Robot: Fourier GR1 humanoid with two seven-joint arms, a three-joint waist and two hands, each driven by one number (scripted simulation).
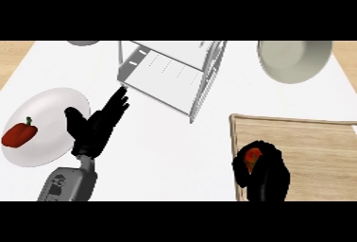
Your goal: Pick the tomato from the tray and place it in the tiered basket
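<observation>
**Tomato in our right hand, above the tray**

We see our right hand [263, 172] at the lower right of the head view, its black fingers curled round the tomato [253, 154], of which only a small red and orange patch shows between them. The hand sits over the left part of the wooden tray [314, 142], near the tray's left rim; whether the tomato touches the tray's surface we cannot tell, since the hand hides its underside.

Our left hand [97, 125] shows at the left of the counter [167, 156], fingers straight and spread, pointing up toward the tiered basket [174, 71], holding nothing. Its fingertips lie just beside the basket's lower left corner (touching or not, we cannot say).

The tiered basket stands at the top middle of the view, a pale wire frame with a slatted shelf, well apart from the tomato.

To the left of our left hand lies a white plate [59, 101] bearing a red bell pepper [20, 133] with a green stem. At the upper right rests a deep bowl, pale grey, just above the tray. A sliver of a further grey dish [83, 43] peeks in at the top left edge.
</observation>
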